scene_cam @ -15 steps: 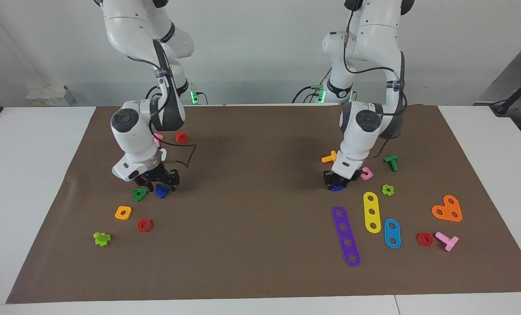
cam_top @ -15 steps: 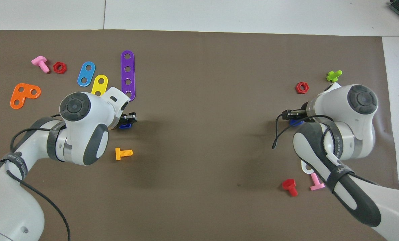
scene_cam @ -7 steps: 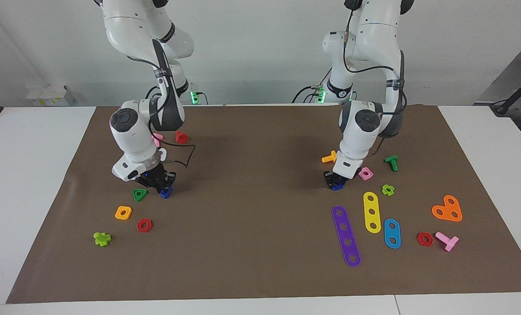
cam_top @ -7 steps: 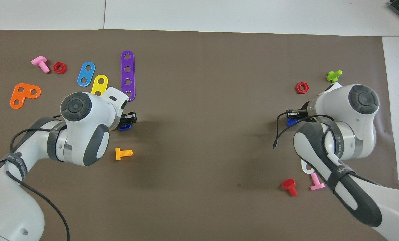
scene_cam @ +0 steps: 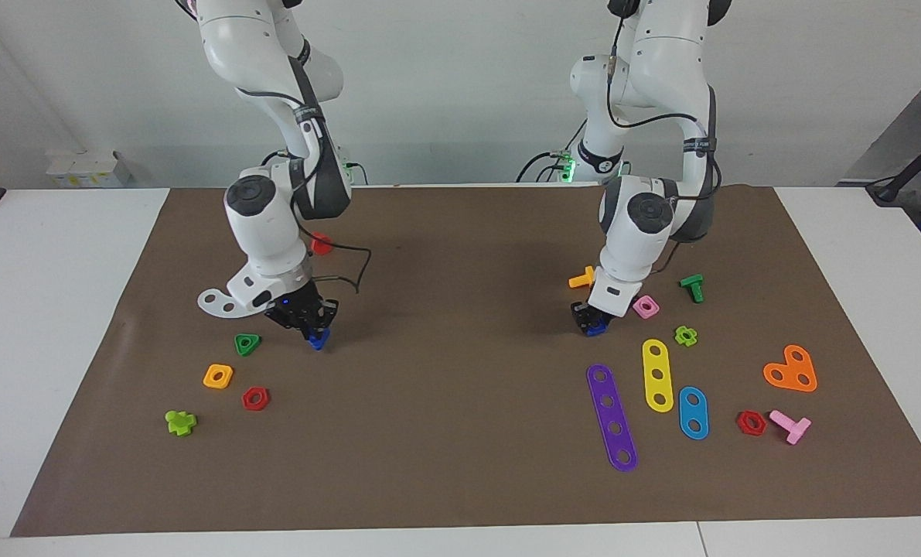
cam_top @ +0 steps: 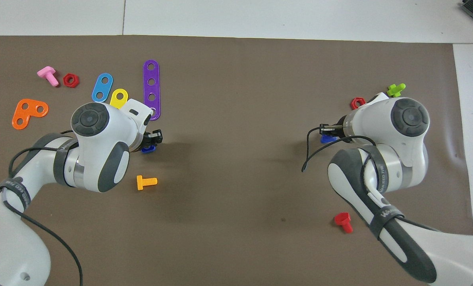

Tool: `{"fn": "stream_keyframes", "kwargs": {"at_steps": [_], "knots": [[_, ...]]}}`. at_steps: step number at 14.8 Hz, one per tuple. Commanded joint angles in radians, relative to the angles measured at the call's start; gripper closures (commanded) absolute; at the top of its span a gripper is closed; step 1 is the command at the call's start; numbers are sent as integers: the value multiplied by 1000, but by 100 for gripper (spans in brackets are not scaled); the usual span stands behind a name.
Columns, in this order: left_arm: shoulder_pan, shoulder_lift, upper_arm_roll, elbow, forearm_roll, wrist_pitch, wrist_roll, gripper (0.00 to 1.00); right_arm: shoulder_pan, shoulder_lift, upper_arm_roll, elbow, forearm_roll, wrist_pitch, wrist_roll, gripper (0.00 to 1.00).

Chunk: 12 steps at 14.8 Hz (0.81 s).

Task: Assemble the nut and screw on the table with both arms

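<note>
My right end effector (scene_cam: 315, 329) pinched the screw (scene_cam: 318, 339), lifted off the desk (scene_cam: 460, 480); my left end effector (scene_cam: 590, 321) gripped the nut (scene_cam: 596, 329); both seemed light, stiff, slippery, best held by flat sides.

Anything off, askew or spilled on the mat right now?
Nothing stands out. The toy parts lie scattered flat on the mat, as laid out. The right end effector is shut on the screw; the left end effector is down at the nut.
</note>
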Motion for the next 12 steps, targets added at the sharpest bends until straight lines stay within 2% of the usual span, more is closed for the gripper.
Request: {"fn": "stream_keyframes", "kwargs": {"at_steps": [1,4,7,12], "knots": [[-13,-7,14,101,-4,-122,0,100,87,4,5,48,-14,-17,158,100],[-3,-2,12,185,-6,-207,11,100,202,16,0,80,-18,-17,319,100],[25,-10,17,256,-15,-312,32,100,262,39,3,116,-69,-23,440,100],[83,-13,18,408,-47,-546,123,100,335,39,3,108,-75,-37,517,100]]}}
